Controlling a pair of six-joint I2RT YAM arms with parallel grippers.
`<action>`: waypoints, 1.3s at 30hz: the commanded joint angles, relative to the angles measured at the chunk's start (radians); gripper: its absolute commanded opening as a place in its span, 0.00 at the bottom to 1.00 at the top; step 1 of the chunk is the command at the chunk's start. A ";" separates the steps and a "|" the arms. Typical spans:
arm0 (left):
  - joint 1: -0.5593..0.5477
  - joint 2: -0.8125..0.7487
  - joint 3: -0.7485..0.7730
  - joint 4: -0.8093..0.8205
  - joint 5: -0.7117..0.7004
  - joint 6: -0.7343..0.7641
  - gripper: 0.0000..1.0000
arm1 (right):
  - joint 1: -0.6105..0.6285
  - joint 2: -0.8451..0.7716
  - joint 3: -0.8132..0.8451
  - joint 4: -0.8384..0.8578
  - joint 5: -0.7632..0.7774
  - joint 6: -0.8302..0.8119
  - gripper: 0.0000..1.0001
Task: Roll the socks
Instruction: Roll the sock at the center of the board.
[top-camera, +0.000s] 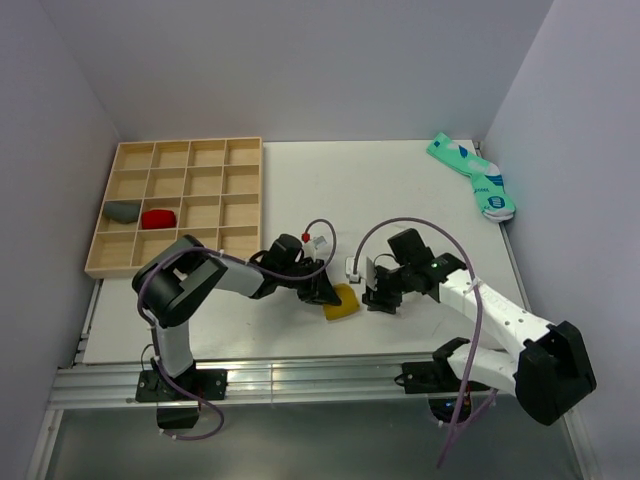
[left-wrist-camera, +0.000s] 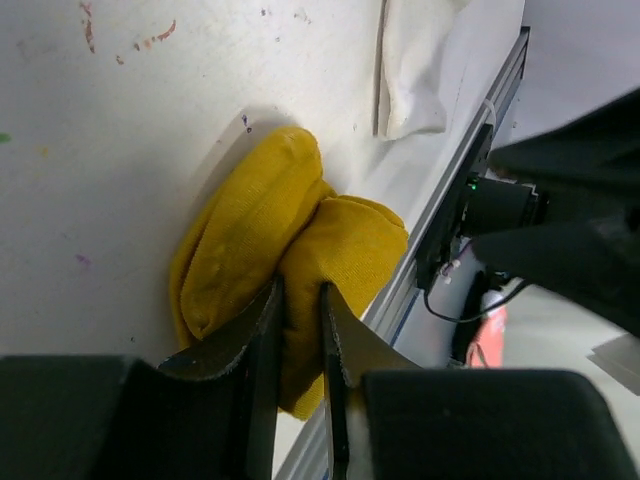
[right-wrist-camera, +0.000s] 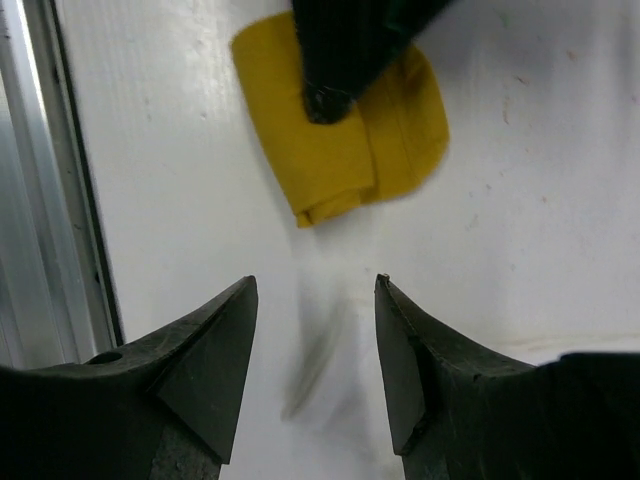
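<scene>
The mustard-yellow sock (top-camera: 343, 303) lies folded into a bunch near the table's front edge. It also shows in the left wrist view (left-wrist-camera: 260, 220) and the right wrist view (right-wrist-camera: 340, 150). My left gripper (top-camera: 328, 293) is shut on its fabric, which is pinched between the narrow jaws (left-wrist-camera: 300, 290). The white sock (left-wrist-camera: 415, 70) lies just beyond the yellow one by the table edge; in the top view it is mostly hidden under the right arm. My right gripper (top-camera: 378, 298) is open and empty just right of the yellow sock, low over the white sock.
A wooden compartment tray (top-camera: 180, 143) stands at the back left and holds a grey bundle (top-camera: 123, 211) and a red bundle (top-camera: 158, 218). Teal patterned socks (top-camera: 472, 175) lie at the back right. The metal front rail (top-camera: 300, 375) runs close to the socks.
</scene>
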 joint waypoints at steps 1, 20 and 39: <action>0.006 0.067 0.012 -0.234 0.034 0.021 0.00 | 0.079 -0.043 -0.040 0.091 0.021 -0.014 0.58; 0.028 0.126 0.046 -0.233 0.097 0.000 0.00 | 0.352 0.047 -0.122 0.306 0.202 0.061 0.59; 0.032 0.034 0.062 -0.188 0.019 -0.026 0.36 | 0.372 0.239 -0.050 0.293 0.249 0.161 0.26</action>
